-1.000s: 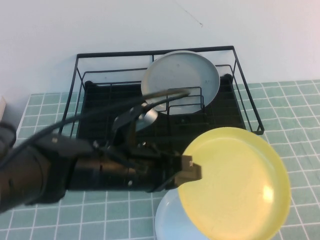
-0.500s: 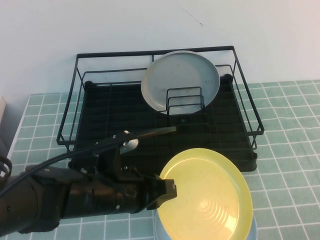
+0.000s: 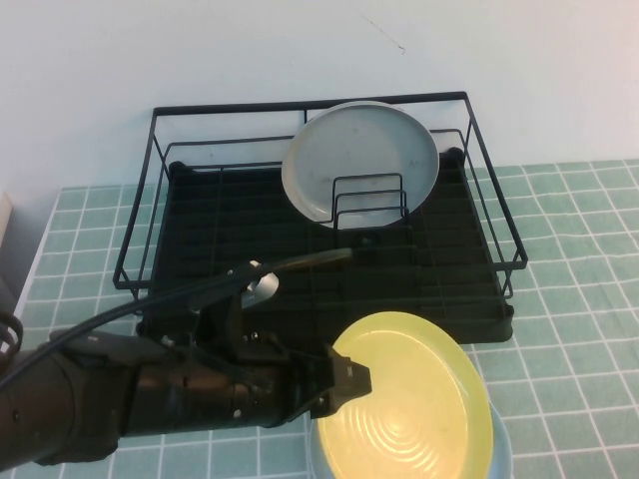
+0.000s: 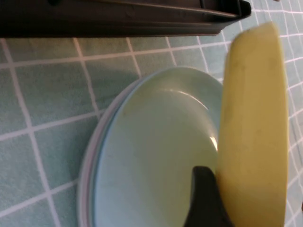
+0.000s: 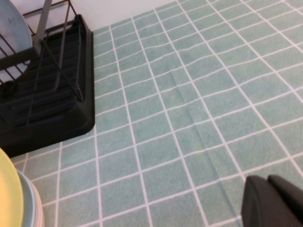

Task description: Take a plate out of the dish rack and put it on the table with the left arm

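Observation:
My left gripper [image 3: 354, 379] is opening at the near-left rim of the yellow plate [image 3: 409, 404]. It is letting go of the plate, still tilted, low over a light blue plate [image 3: 503, 451] on the table [image 3: 579, 279] in front of the dish rack [image 3: 200, 249]. In the left wrist view the yellow plate [image 4: 253, 127] stands edge-on beside one black finger [image 4: 201, 194], with the light blue plate [image 4: 156, 151] under it; the other finger is hidden behind the plate. My right gripper [image 5: 272, 198] is shut and empty over bare tiles, out of the high view.
A grey plate [image 3: 359, 160] stands upright in the rack's wire holder at the back right. The rack's front edge [image 4: 118, 19] runs just beyond the light blue plate. A pale object [image 3: 5, 215] sits at the table's left edge.
My left arm has come down and back towards me with the yellow plate. The plate has dropped from beside the rack's front to just above the light blue plate and lies flatter.

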Available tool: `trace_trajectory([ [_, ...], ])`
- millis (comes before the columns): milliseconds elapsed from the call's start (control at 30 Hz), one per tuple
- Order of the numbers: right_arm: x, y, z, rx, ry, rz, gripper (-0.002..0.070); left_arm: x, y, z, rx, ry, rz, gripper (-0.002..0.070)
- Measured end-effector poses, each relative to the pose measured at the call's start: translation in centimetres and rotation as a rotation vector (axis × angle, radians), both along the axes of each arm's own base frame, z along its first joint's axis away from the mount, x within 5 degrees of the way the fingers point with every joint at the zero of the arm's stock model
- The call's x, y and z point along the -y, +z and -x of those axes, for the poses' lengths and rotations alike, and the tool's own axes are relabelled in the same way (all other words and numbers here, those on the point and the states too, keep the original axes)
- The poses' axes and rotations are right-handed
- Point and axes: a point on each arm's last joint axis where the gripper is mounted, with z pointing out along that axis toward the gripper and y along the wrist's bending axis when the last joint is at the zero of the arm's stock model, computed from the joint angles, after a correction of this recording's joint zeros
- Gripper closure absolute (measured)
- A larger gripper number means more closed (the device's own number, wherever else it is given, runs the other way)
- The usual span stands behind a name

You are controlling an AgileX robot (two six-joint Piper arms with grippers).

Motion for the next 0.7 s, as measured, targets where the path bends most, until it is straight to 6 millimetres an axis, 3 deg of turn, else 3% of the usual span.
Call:
trace_trajectory([
  [300, 0.0, 0.0, 0.0, 0.000, 0.000, 0.000, 0.0678, 0.0, 0.5, 0.2, -0.006, -0.070, 0.062, 0.0279],
  [633, 0.0, 0.0, 0.0, 0.000, 0.000, 0.000, 0.0678, -5.8, 1.1, -3.0, -0.062, 0.042, 0.173, 0.0282],
  [700, 0.0, 0.0, 0.0, 0.000, 0.000, 0.000, 0.0678, -7.1, 1.6, -3.1, -0.067, 0.008, 0.240, 0.0319],
])
